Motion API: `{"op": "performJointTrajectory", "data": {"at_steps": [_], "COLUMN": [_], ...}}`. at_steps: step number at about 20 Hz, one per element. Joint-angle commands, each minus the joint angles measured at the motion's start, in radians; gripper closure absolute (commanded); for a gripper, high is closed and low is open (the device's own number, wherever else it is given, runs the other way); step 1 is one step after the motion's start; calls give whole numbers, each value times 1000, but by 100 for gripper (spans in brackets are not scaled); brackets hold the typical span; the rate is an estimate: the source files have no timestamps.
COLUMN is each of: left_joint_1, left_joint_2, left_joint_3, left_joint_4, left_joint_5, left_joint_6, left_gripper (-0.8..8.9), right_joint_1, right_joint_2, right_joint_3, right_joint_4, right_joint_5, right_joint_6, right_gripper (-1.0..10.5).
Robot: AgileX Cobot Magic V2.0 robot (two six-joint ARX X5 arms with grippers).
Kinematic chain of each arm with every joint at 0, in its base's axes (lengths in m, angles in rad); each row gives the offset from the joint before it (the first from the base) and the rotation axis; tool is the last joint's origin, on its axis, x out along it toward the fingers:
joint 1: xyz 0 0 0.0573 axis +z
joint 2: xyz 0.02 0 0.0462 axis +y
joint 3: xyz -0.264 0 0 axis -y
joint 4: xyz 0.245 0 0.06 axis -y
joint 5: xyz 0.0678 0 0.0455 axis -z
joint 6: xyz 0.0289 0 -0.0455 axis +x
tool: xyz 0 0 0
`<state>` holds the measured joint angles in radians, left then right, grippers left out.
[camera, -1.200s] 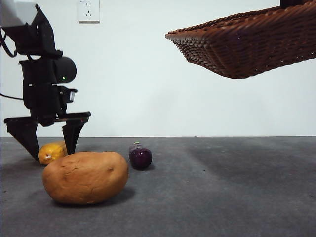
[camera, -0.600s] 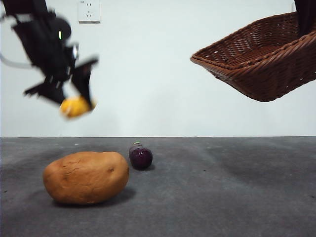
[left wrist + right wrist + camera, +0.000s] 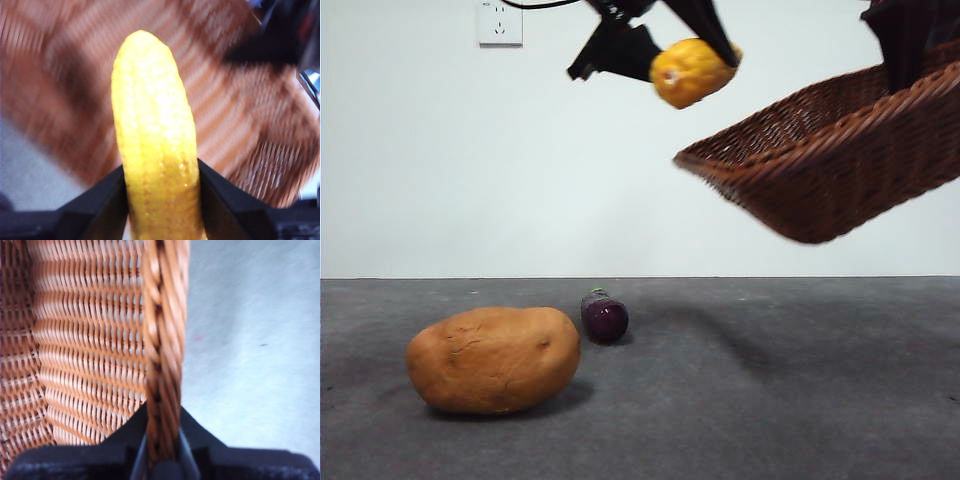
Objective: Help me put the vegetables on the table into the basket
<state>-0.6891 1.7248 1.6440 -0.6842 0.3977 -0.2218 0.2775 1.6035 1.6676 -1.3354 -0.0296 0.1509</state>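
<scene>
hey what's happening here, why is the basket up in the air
The right gripper holds the basket by its rim, tilted in the air. The left gripper grips the yellow corn and carries it beside the basket's low edge. The potato and eggplant lie on the table.

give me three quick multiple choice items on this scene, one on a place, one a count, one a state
1. Where is the corn?
A. on the table
B. held in the air near the basket
C. under the potato

2. How many vegetables lie on the table?
A. two
B. three
C. none

3. How is the basket?
A. flat on the table
B. upside down
C. lifted and tilted

Answers: 1 B, the left gripper clamps it up high. 2 A, only the potato and eggplant. 3 C, the right gripper holds its rim in the air.
</scene>
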Motion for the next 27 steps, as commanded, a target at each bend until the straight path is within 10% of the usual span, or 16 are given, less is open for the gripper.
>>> {"op": "performJointTrajectory", "data": {"at_steps": [1,7,12,19,27], "left_joint_1": [2,22,24,53,35], "left_joint_2": [33,88,93,56,-173], "left_joint_3": [-5,-5,-5,-5,-6], "left_joint_4": [28,-33,-43,-32,-400], "left_joint_5": [-27,-32,-51,6,-163], "left_joint_6": [-121,-135,-145,-130,247], "left_gripper": [822,809,343,344,346], "right_joint_1": [43,113,130,124,49], "right_joint_2": [0,0,0,0,0], "right_joint_3": [-36,-45,-45,-45,-45], "right_joint_4": [35,57,52,56,42], "right_joint_5": [-18,-101,-102,-77,-63], "right_joint_6": [34,44,48,41,12], "right_gripper": [958,958,958,958,958]}}
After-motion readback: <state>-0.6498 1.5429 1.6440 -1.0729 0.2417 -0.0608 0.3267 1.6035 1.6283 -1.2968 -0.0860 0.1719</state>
